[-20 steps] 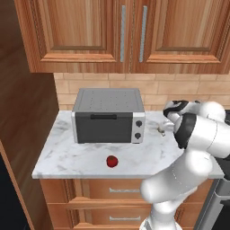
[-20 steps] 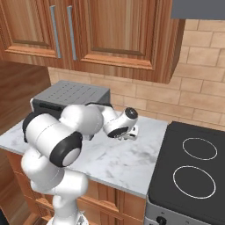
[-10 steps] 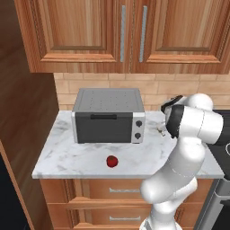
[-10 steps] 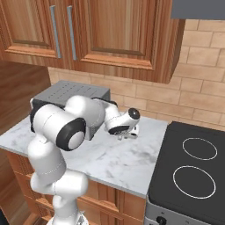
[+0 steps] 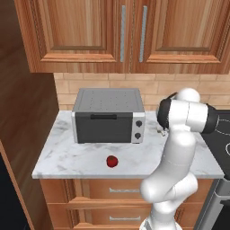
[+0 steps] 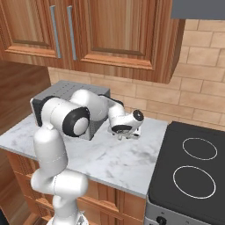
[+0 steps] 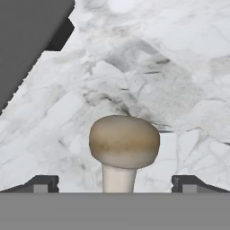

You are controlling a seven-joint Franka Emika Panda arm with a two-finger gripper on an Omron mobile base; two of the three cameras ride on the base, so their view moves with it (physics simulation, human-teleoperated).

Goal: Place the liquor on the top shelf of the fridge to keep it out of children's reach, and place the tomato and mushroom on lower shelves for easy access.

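End effector (image 7: 115, 184) wide open, straddling mushroom (image 7: 124, 143) at 6 o'clock on tabletop (image 7: 179, 81); judged best: descend centred, close on stalk gently.

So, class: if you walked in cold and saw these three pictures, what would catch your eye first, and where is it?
The big white arm bent low over the marble counter, its open gripper pointing down beside the grey countertop oven. In the hand view, a pale beige mushroom stands upright between the spread fingertips. A small red tomato sits alone near the counter's front edge, before the oven.
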